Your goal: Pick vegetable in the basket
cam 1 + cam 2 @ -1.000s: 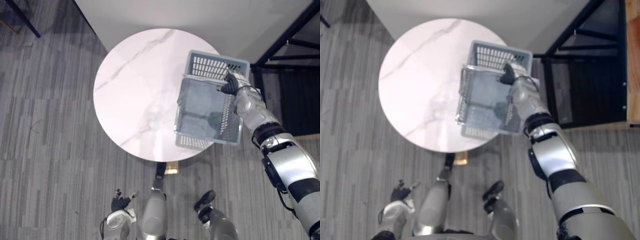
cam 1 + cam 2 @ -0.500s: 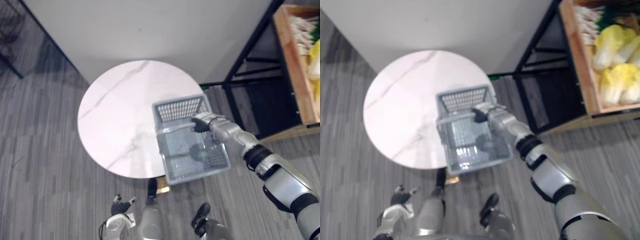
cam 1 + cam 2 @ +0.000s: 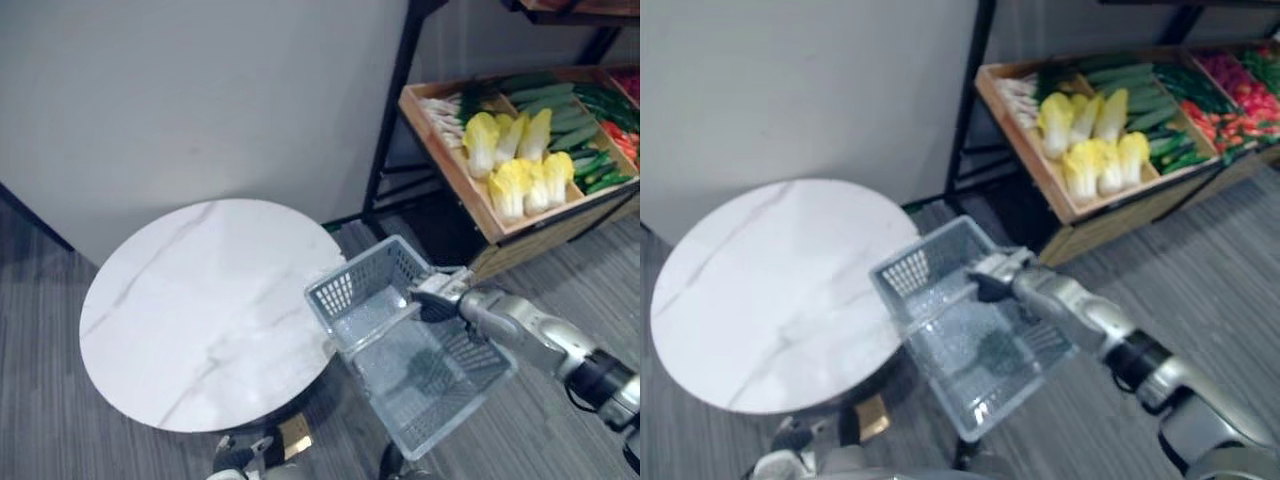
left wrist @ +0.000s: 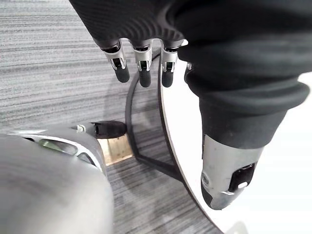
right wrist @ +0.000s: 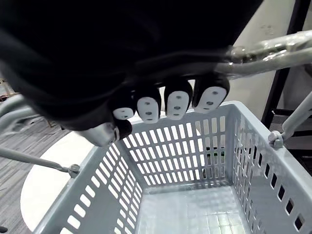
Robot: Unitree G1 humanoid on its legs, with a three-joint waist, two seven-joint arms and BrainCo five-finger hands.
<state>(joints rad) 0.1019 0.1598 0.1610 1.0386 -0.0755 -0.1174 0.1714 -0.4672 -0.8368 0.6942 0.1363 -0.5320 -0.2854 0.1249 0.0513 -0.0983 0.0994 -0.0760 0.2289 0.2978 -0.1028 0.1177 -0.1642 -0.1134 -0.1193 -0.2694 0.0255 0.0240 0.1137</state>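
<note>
Fig.: veg, i.e. cabbages (image 3: 515, 165) & cucumbers (image 3: 570, 120), lie in the wooden crate (image 3: 470, 205), well apart from the empty basket (image 3: 350, 290). Your R hand (image 3: 440, 293) is curled round the basket's wire handle (image 5: 263, 51). The basket hangs tilted just off the round table (image 3: 200, 310) at its right edge. L hand (image 4: 141, 68) hangs slack, fingers straight. Risk: swing toward the crate too fast & the basket may rock, clipping the table edge or rack post (image 3: 390, 110).

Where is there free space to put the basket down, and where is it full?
The whole round table is bare, up to the edge beside the basket in the right hand. The basket is empty. The wooden crate is packed with cabbages and other greens.
</note>
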